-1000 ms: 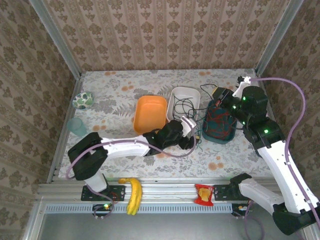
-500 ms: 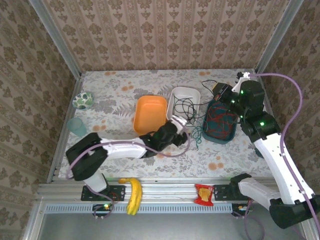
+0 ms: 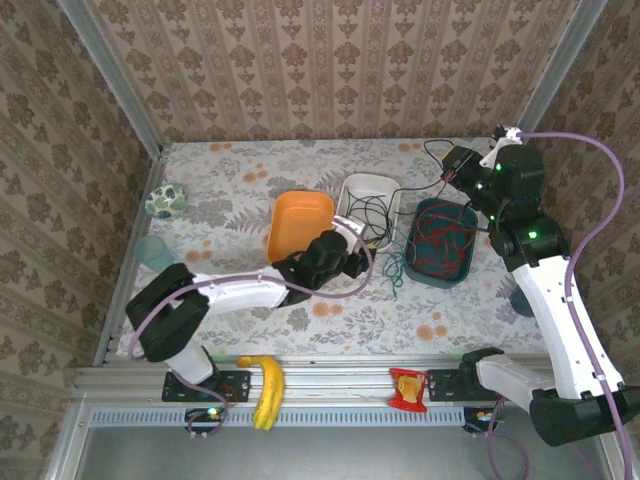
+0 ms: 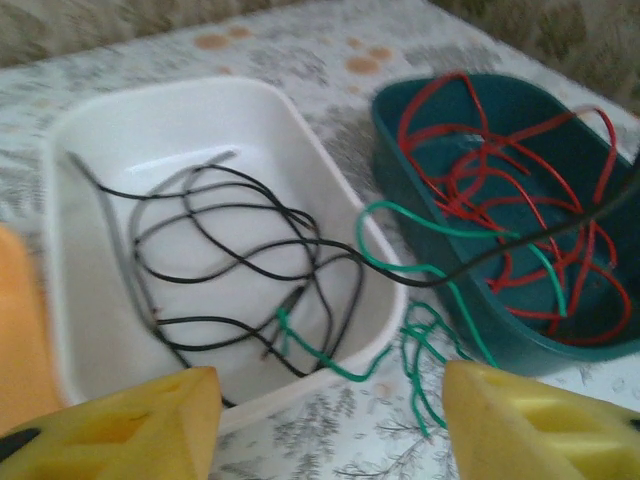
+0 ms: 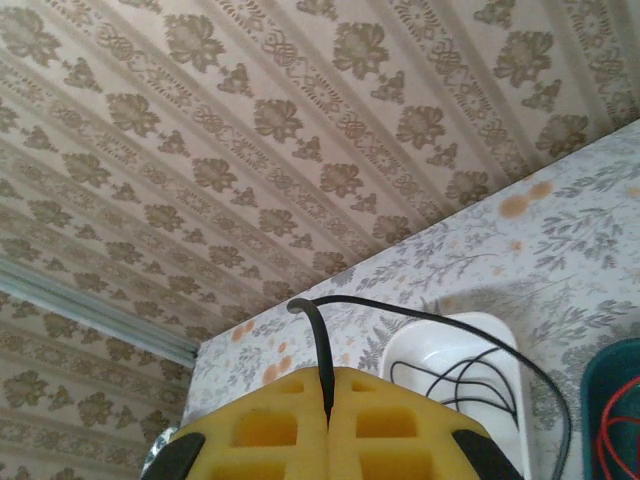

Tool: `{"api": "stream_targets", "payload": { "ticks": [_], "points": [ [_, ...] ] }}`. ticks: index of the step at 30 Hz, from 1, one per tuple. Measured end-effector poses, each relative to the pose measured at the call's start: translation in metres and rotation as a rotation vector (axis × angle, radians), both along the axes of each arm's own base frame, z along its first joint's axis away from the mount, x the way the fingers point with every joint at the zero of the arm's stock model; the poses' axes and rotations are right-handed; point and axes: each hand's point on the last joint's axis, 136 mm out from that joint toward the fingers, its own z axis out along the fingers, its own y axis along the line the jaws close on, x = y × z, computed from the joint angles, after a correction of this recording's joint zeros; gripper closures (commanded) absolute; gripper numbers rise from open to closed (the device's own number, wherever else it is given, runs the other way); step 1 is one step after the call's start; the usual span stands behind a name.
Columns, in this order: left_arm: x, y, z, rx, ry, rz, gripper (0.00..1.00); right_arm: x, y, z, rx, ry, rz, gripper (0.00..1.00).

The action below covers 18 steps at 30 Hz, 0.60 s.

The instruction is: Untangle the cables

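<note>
Left wrist view puts the left gripper [image 4: 332,385] nearest, its yellow fingers [image 4: 120,430] spread wide with nothing between them. Just beyond it at 11 o'clock sits a white tray [image 4: 90,130] on the flowered worktop [image 4: 280,45], holding the loose loops of a black cable [image 4: 230,250]. At 1 o'clock stands a teal tray [image 4: 520,345] with a red cable [image 4: 470,170] coiled inside. A green cable [image 4: 420,300] drapes from the white tray's near rim, down into the gap between the two trays and over the teal tray's edge. One black strand leaves the white tray and crosses the teal tray toward 3 o'clock. An orange tray [image 4: 15,330] touches the white one at 9 o'clock. From the top external view, a banana [image 3: 265,385] and a red packet [image 3: 407,388] lie on the near rail. Farther back, at 1 o'clock from the trays, the right gripper [image 3: 452,168] hangs raised; its wrist view shows both fingers pressed together on the black cable, which arcs down to the white tray.
</note>
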Motion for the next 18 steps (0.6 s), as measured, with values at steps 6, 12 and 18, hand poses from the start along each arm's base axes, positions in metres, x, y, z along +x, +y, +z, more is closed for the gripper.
{"api": "stream_targets", "payload": {
  "ticks": [6,12,18],
  "points": [
    [-0.017,-0.046,-0.039,0.090,0.085,-0.161,0.40,0.005,-0.007,-0.001,-0.002,0.012,-0.008,1.00],
    [-0.043,-0.073,-0.069,0.195,0.128,-0.317,0.39,0.004,-0.007,-0.002,0.003,0.018,0.007,1.00],
    [-0.053,-0.087,-0.088,0.272,0.137,-0.389,0.41,0.005,-0.013,-0.003,0.007,0.019,-0.002,1.00]
  ]
}}
